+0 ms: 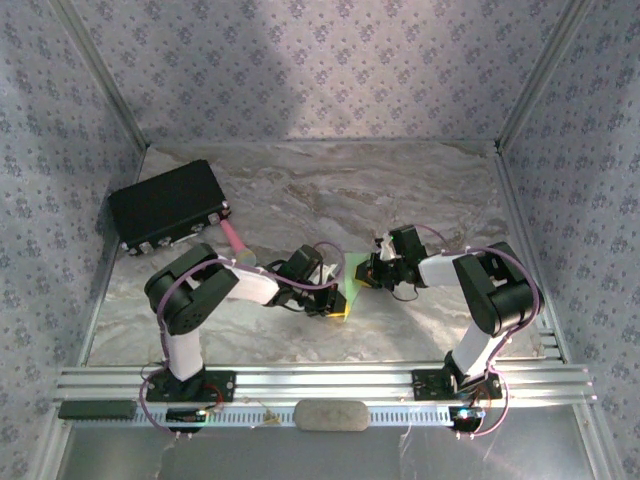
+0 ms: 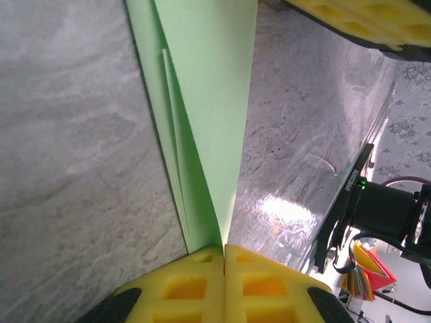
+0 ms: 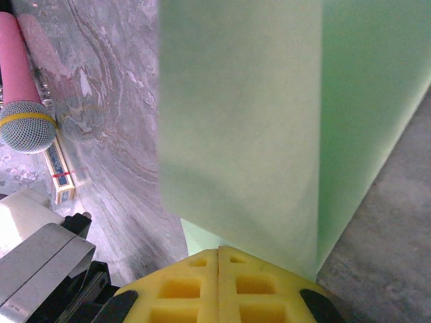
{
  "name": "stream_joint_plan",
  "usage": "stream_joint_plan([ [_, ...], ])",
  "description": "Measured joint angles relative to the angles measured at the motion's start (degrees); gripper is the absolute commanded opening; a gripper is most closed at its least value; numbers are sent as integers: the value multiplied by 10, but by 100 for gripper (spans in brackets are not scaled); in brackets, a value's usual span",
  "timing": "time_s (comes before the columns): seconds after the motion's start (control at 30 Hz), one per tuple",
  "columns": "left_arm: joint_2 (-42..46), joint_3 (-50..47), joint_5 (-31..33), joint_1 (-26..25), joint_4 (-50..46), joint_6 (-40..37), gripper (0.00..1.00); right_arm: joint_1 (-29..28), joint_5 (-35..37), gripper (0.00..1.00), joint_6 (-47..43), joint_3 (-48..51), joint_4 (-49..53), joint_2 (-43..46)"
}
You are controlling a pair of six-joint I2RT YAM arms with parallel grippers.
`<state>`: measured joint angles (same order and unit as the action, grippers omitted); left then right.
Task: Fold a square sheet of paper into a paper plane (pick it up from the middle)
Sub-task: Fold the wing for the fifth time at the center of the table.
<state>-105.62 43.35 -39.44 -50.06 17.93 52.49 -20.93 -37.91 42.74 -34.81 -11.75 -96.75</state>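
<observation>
The square sheet of paper (image 1: 356, 268) is a pale-green creased shape held between my two arms at the middle of the marble table. In the left wrist view the sheet of paper (image 2: 209, 101) runs up from my left gripper (image 2: 224, 247) as a long narrow fold with layered edges. The yellow pads (image 2: 182, 286) are pressed together on its near end. My right gripper (image 3: 219, 252) is also shut, and a broad folded flap of the paper (image 3: 256, 128) rises straight from its pads. From above, the left gripper (image 1: 338, 302) and the right gripper (image 1: 366, 276) nearly touch.
A big black box (image 1: 168, 205) lies at the back left, with a pink cylinder (image 1: 237, 240) with a mesh head (image 3: 25, 126) beside it. A small yellowish card box (image 3: 59, 173) lies next to that head. Patterned walls enclose the table; an aluminium rail (image 1: 320, 382) runs along the near edge.
</observation>
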Motion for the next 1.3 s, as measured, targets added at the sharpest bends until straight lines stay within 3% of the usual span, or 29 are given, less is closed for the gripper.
stream_joint_plan([
  [0.07, 2, -2, -2, -2, -3, -2, 9, 0, 0, 5, 0, 0, 0, 0],
  [0.13, 5, -4, -2, -3, -7, -4, 0, 0, 0, 5, 0, 0, 0, 0],
  [0.33, 7, -8, -2, -5, -9, -8, 4, 0, 0, 5, 0, 0, 0, 0],
  [0.53, 8, -10, -1, -6, -8, -9, 0, 0, 0, 5, 0, 0, 0, 0],
  [0.63, 10, -12, -2, -6, -8, -9, 11, 0, 0, 5, 0, -1, 1, 0],
  [0.73, 16, -18, -2, -9, -13, -10, 0, 0, 0, 5, 0, -2, 2, 0],
  [0.97, 21, -24, -2, -11, -15, -15, 0, -1, 0, 5, 0, -2, 4, -1],
  [1.13, 27, -26, -2, -12, -22, -16, 9, -1, 0, 5, 0, -2, 4, -1],
  [1.3, 62, -45, -2, -26, -64, -15, 11, -1, 0, 5, 0, -2, 4, -1],
])
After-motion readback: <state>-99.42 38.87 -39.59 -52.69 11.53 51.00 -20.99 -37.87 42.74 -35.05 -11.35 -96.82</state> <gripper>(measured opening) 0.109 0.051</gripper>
